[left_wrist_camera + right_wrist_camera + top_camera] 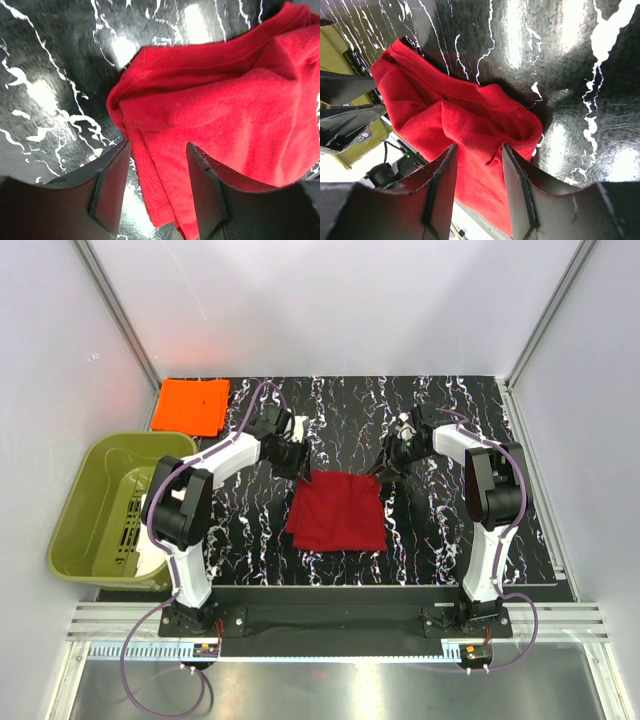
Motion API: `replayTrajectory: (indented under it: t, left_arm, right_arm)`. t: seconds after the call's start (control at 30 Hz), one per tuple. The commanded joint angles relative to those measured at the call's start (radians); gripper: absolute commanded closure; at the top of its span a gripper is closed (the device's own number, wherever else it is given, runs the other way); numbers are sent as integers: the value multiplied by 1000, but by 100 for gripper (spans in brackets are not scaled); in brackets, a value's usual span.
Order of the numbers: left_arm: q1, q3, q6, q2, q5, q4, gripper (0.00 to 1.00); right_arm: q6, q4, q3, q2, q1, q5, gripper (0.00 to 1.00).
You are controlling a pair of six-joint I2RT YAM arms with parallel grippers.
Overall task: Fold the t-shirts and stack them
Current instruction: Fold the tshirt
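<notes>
In the overhead view, the red t-shirt (338, 510) is lying folded into a rough square at the middle of the black marbled tabletop (450, 530). The orange t-shirt (191, 405) is lying folded flat at the far left corner, well apart from the red one. An olive-green tub (90, 530) is sitting off the left edge of the tabletop. The left claw (298, 465) is being held over the far left corner of the red t-shirt, and the right claw (385, 470) over its far right corner.

In the left wrist view, the left claw (157, 185) is being held spread, its two dark fingers (110, 190) well apart. A bunched, layered corner of the red t-shirt (225, 115) is lying under and between them, and nothing is being pinched.

In the right wrist view, the right claw (477, 185) is likewise being held spread. A rounded fold of the red t-shirt (460, 120) is lying between its fingers (517, 185) on the tabletop, ungripped. Part of the tub (335, 50) is being shown at the left edge.
</notes>
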Motion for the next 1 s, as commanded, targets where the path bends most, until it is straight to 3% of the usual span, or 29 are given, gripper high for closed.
replayTrajectory:
  t: [0.0, 0.2, 0.5, 0.6, 0.77, 0.87, 0.97]
  left_arm:
    - [7, 52, 24, 14, 5, 27, 46]
    - [24, 57, 8, 49, 26, 53, 46]
    - [36, 64, -7, 77, 25, 83, 56]
    - [38, 64, -10, 72, 3, 96, 64]
    - [42, 78, -16, 85, -27, 89, 98]
    - [42, 72, -19, 71, -81, 60, 100]
    - [42, 51, -19, 46, -112, 54, 100]
  right_arm:
    - [-5, -7, 28, 8, 5, -29, 52]
    - [-9, -2, 19, 20, 11, -42, 52]
    - [-8, 2, 22, 31, 18, -29, 56]
    - [-11, -8, 31, 29, 18, -19, 61]
    - [-25, -48, 48, 3, 19, 36, 83]
    - [-29, -88, 56, -38, 18, 119, 95]
    - [-32, -123, 60, -67, 18, 182, 100]
